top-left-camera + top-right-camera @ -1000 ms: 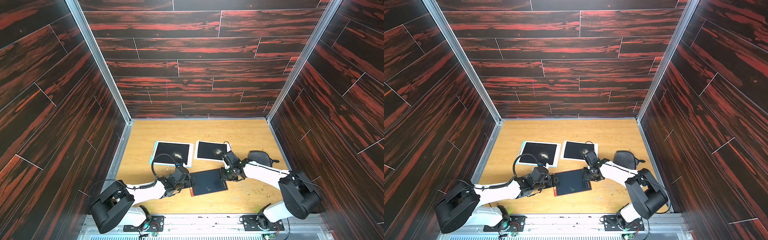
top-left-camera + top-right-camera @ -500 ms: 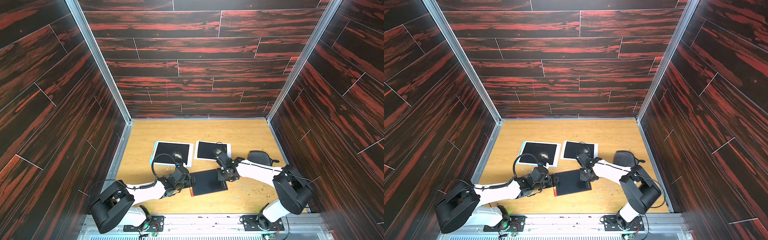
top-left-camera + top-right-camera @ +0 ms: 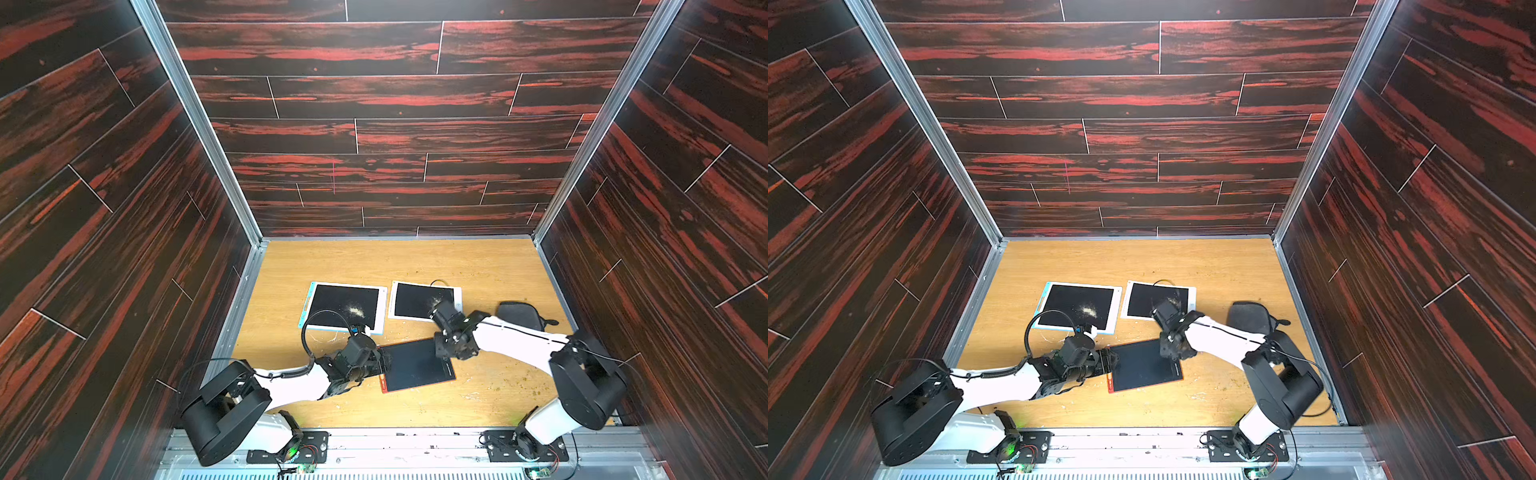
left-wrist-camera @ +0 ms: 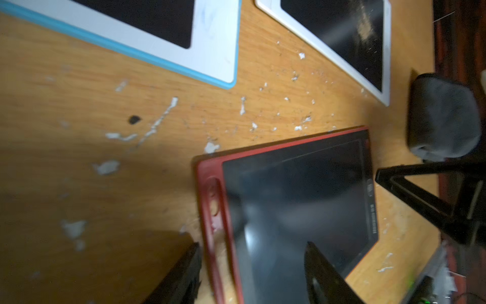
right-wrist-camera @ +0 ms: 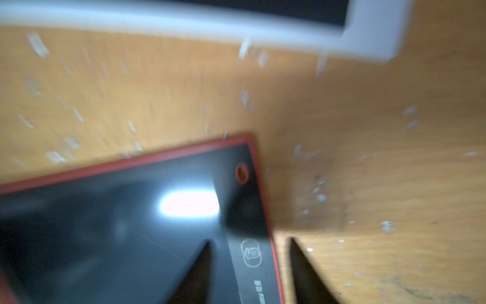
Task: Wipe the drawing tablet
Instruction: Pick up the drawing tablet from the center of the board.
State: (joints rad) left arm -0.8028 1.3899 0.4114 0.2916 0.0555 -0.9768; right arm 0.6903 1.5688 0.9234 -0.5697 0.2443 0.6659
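A red-framed drawing tablet (image 3: 415, 368) (image 3: 1142, 368) with a dark screen lies flat on the wooden table near the front. My left gripper (image 3: 384, 362) (image 4: 252, 244) is open, its jaws either side of the tablet's (image 4: 302, 197) left edge. The right gripper (image 3: 445, 356) (image 5: 249, 239) is open and points down over the right edge of the tablet (image 5: 131, 223). One jaw is over the screen and one over the table, with the bin icon between them. A dark grey cloth (image 3: 519, 316) (image 4: 441, 118) lies on the table behind the right arm, held by neither gripper.
Two more tablets lie behind: a blue-edged white one (image 3: 345, 305) (image 4: 210, 52) and a white one (image 3: 419, 299) (image 5: 368, 34), each with a patch of crumbs on its dark screen. White flecks and crumbs dot the table (image 3: 478, 266). Dark walls enclose three sides.
The right gripper has shifted slightly left along the red tablet's right edge, and its jaws have gone from shut to open. The left arm and the tablets have stayed put.
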